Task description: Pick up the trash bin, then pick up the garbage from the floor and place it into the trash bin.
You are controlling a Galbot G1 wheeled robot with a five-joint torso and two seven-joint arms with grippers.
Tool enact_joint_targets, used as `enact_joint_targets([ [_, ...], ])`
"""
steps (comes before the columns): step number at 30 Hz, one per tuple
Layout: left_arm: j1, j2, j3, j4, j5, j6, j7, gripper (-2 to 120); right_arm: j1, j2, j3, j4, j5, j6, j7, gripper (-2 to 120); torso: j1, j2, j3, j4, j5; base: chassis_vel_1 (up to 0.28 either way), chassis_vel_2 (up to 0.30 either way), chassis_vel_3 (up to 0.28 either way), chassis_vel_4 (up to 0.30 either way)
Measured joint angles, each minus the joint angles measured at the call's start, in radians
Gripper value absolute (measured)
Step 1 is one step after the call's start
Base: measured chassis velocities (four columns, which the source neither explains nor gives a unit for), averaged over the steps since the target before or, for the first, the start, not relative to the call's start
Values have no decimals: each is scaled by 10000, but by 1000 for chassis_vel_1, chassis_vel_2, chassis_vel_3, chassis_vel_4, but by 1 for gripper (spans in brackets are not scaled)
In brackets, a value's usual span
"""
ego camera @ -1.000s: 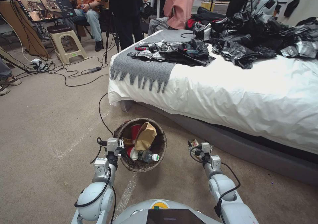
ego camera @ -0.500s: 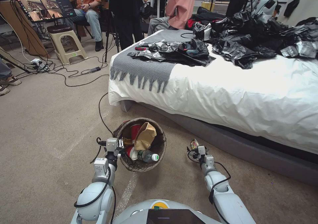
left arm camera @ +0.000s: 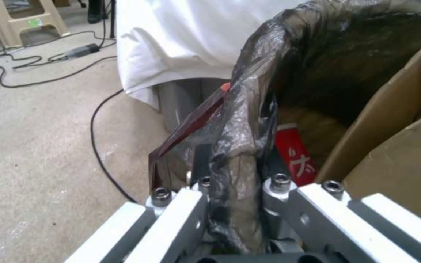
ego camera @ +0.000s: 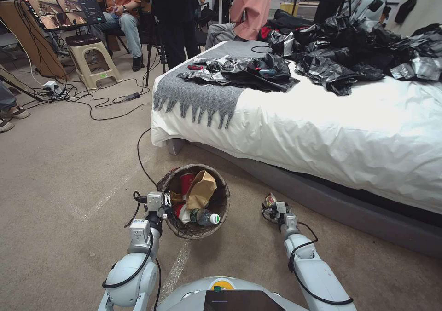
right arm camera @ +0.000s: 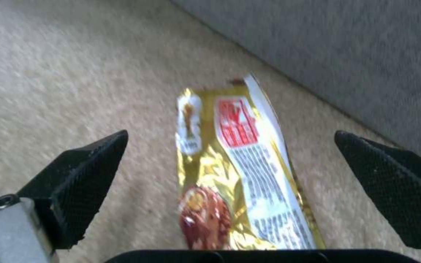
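The trash bin (ego camera: 221,189), lined with a dark brown bag, hangs just above the carpet with my left gripper (ego camera: 162,201) shut on its rim (left arm camera: 239,120). Inside it lie a brown paper bag (ego camera: 201,189), a red cup (ego camera: 188,181) and a clear bottle (ego camera: 202,216). A yellow and red snack wrapper (right arm camera: 237,171) lies flat on the carpet close to the bed base. My right gripper (right arm camera: 230,182) is open just above it, one finger on each side. In the head view the wrapper (ego camera: 269,199) peeks out beyond the right gripper (ego camera: 275,208).
A bed (ego camera: 350,127) with a white cover and a grey base (right arm camera: 342,47) runs along the right. Black plastic bags (ego camera: 359,48) are heaped on it. A black cable (ego camera: 140,157) trails on the carpet behind the bin. People, a stool (ego camera: 90,58) and a monitor stand at the back left.
My right arm has reached forward and down, bringing its gripper low over the snack wrapper. The left gripper and the bin have hardly moved.
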Motion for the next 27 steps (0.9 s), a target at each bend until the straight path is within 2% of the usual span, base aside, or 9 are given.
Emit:
enact_joint_targets([
  [8, 7, -9, -5, 12, 0, 0, -5, 3, 151, 6, 98, -650, -13, 132, -87, 100, 0, 0, 0, -1, 0, 0, 0, 0, 0],
  [12, 16, -12, -11, 12, 0, -1, -8, 3, 232, 17, 167, -955, -10, 199, -111, 92, 0, 0, 0, -1, 0, 0, 0, 0, 0],
  [18, 17, -13, -17, 11, 0, -2, -9, 3, 264, 35, 263, -1321, 13, 431, -220, 68, 0, 0, -1, 1, 0, 0, 0, 0, 0],
  [19, 17, -13, -17, 11, 0, -2, -9, 3, 264, 35, 263, -1321, 13, 431, -220, 68, 0, 0, -1, 1, 0, 0, 0, 0, 0],
  [22, 15, -15, -10, 11, 0, -4, -9, 3, 228, 39, 294, -1336, 13, 481, -228, 52, 0, 0, -1, 3, 2, 0, 0, 0, 0],
  [23, 15, -15, -10, 11, 0, -4, -9, 3, 228, 39, 294, -1336, 13, 481, -228, 52, 0, 0, -1, 3, 2, 0, 0, 0, 0],
  [25, 13, -14, -2, 12, 1, -6, -9, 3, 190, 41, 295, -1287, 4, 488, -233, 41, -1, 0, -1, 5, 5, 0, 0, 0, 0],
  [26, 13, -14, -2, 12, 1, -6, -9, 3, 190, 41, 295, -1287, 4, 488, -233, 41, -1, 0, -1, 5, 5, 0, 0, 0, 0],
  [27, 13, -14, 4, 12, 2, -7, -9, 3, 179, 40, 306, -1259, 0, 488, -222, 36, 0, 0, -1, 4, 5, 0, 0, 0, 0],
])
